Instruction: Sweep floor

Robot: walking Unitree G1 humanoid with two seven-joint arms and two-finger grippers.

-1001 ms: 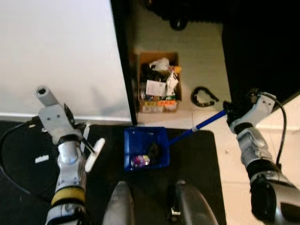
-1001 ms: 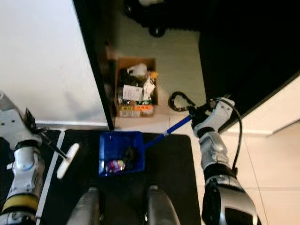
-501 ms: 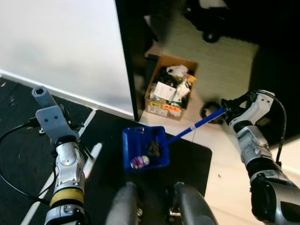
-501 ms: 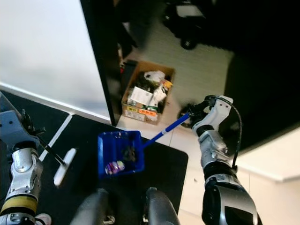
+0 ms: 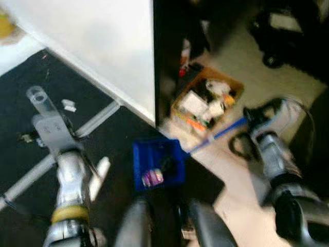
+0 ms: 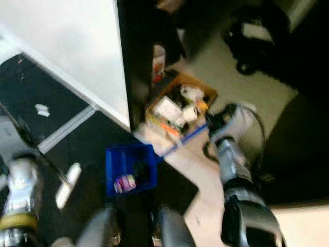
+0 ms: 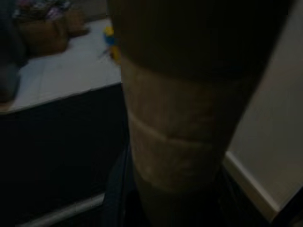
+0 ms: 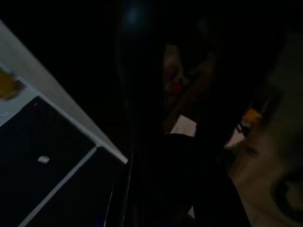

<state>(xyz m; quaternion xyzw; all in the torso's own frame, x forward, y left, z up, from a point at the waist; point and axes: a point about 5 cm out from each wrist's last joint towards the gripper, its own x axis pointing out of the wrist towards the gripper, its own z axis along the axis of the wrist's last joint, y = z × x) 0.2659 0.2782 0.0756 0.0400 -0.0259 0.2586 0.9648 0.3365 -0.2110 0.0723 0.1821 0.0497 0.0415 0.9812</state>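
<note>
Blue plastic formed the dustpan [image 5: 157, 163], which was held low over a black floor mat [image 5: 128, 139], just ahead of the robot's legs [image 5: 169, 226]. A purple-and-white scrap [image 5: 152, 178] and a dark clump [image 5: 167, 164] were seen lying inside it. Its blue handle [image 5: 218, 135] ran up and away to the right end effector [image 5: 252, 114], which was clamped on the far end of the handle; the pan itself hung well apart from that end effector, lower and toward the robot's left. Beyond the pan, an open cardboard box [image 5: 205, 103] stuffed with rubbish was seen on the pale floor [image 5: 241, 190], beside a dark post at the edge of a white wall [image 5: 103, 46]. A black loop of cable [image 5: 239, 146] lay near the right arm. The left end effector [image 5: 91, 167] was seen over the mat, to the pan's left, closed on a thin rod ending in a white brush head [image 5: 99, 172]. Everything was blurred.
</note>
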